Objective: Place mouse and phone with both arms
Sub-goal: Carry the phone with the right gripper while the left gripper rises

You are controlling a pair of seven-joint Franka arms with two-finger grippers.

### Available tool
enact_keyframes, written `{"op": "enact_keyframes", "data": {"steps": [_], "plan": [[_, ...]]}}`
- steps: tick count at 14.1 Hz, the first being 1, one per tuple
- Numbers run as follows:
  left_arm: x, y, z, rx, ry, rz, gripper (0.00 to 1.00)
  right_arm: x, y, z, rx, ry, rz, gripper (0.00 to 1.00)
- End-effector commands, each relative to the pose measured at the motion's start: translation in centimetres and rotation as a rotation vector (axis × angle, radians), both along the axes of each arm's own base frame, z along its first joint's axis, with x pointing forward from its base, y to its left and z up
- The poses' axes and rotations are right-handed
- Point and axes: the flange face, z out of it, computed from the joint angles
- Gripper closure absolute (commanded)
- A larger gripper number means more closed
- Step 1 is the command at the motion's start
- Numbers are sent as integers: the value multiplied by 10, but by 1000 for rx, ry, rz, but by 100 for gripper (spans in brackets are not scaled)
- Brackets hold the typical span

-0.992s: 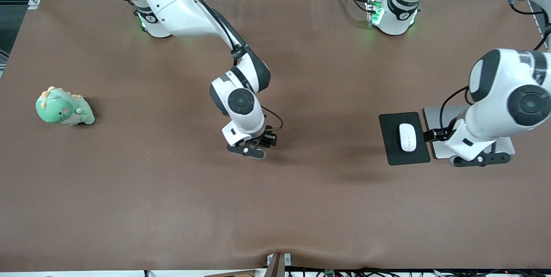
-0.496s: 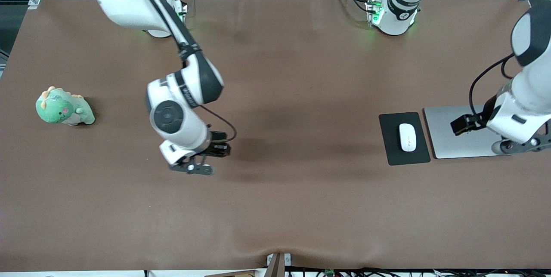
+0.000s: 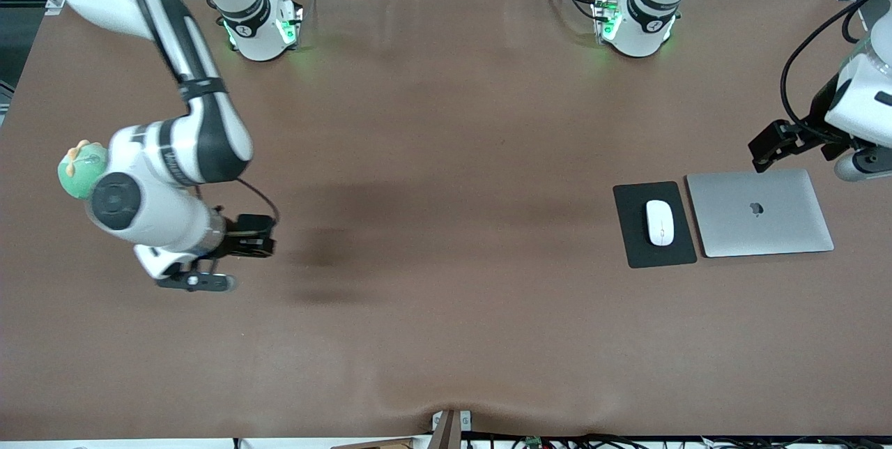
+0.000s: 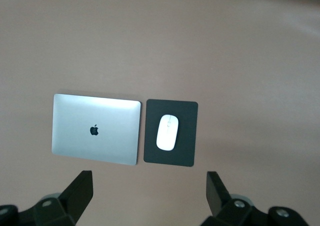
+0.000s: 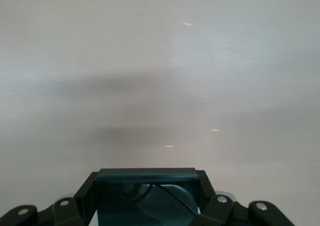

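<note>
The white mouse (image 3: 660,222) lies on a black mat (image 3: 634,243) next to a silver laptop, toward the left arm's end of the table. The left wrist view shows the mouse (image 4: 167,132) on the mat too. My left gripper (image 4: 148,191) is open and holds nothing; in the front view the left gripper (image 3: 863,164) hangs over the table just behind the laptop. My right gripper (image 5: 146,180) is shut on the phone (image 5: 145,198), a black glossy slab. In the front view the right gripper (image 3: 195,282) is over bare table toward the right arm's end; the phone is hidden there.
A closed silver laptop (image 3: 759,215) lies beside the mat. A green plush dinosaur (image 3: 75,171) sits toward the right arm's end, partly hidden by the right arm's wrist. A brown cloth (image 3: 446,156) covers the table.
The right arm has swung from the table's middle toward its own end, next to the plush toy, still shut. The left arm has pulled away from over the laptop, uncovering it.
</note>
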Motion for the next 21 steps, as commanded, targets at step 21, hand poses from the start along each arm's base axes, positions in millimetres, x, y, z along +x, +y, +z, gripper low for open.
{"op": "enact_keyframes", "data": {"steps": [21], "plan": [[-82,18,40,-138,105,-82,0,-125,-214,-154,-23,-22,94,100]]}}
